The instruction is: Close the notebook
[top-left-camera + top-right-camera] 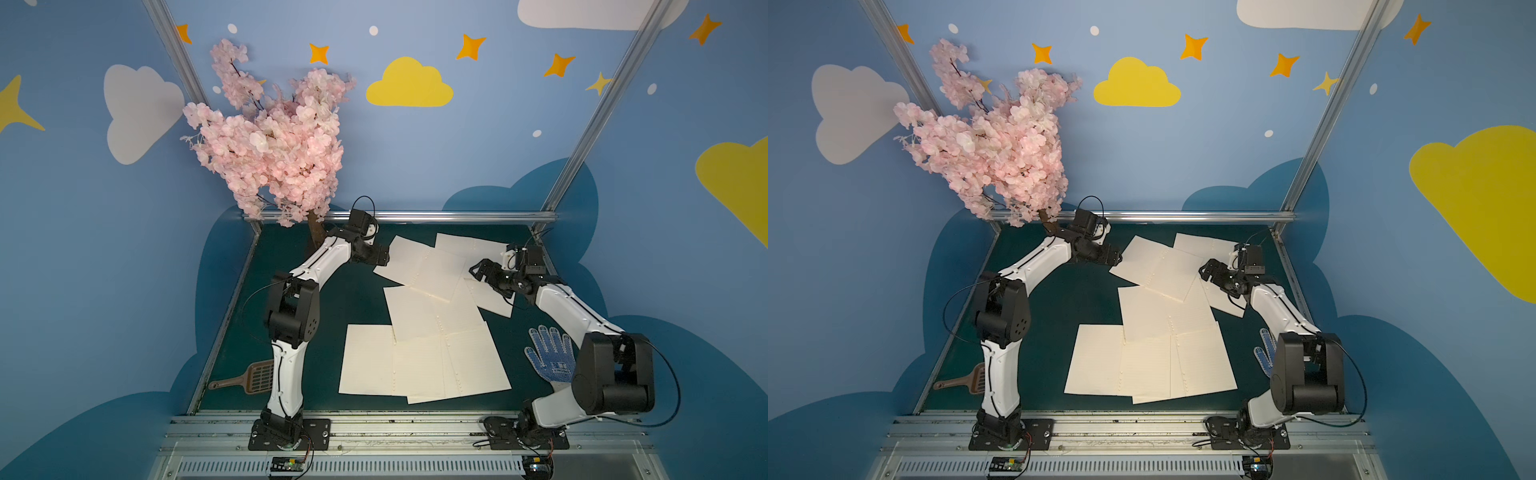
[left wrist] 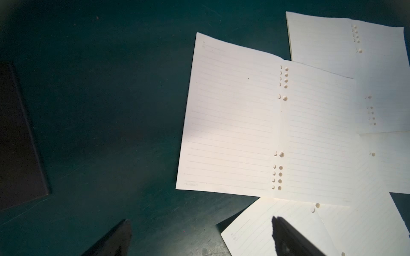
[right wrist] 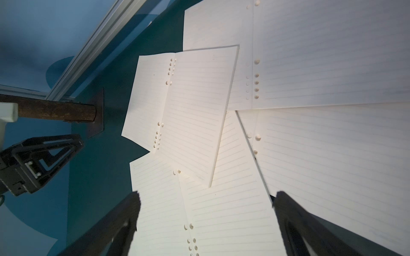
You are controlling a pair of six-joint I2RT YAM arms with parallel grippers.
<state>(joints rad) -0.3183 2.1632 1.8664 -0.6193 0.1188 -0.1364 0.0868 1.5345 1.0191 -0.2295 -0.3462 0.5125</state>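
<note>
Open notebook flat near tabletop far edge, spine far-to-near, atop other open notebooks; left tool released just off left page, right tool released just off right page, about equally near

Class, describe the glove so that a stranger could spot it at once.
Start at the dark green table and find the right arm. Beside its elbow, right of the cream notebooks, lies the glove. It alone is blue-dotted and hand-shaped.
</note>
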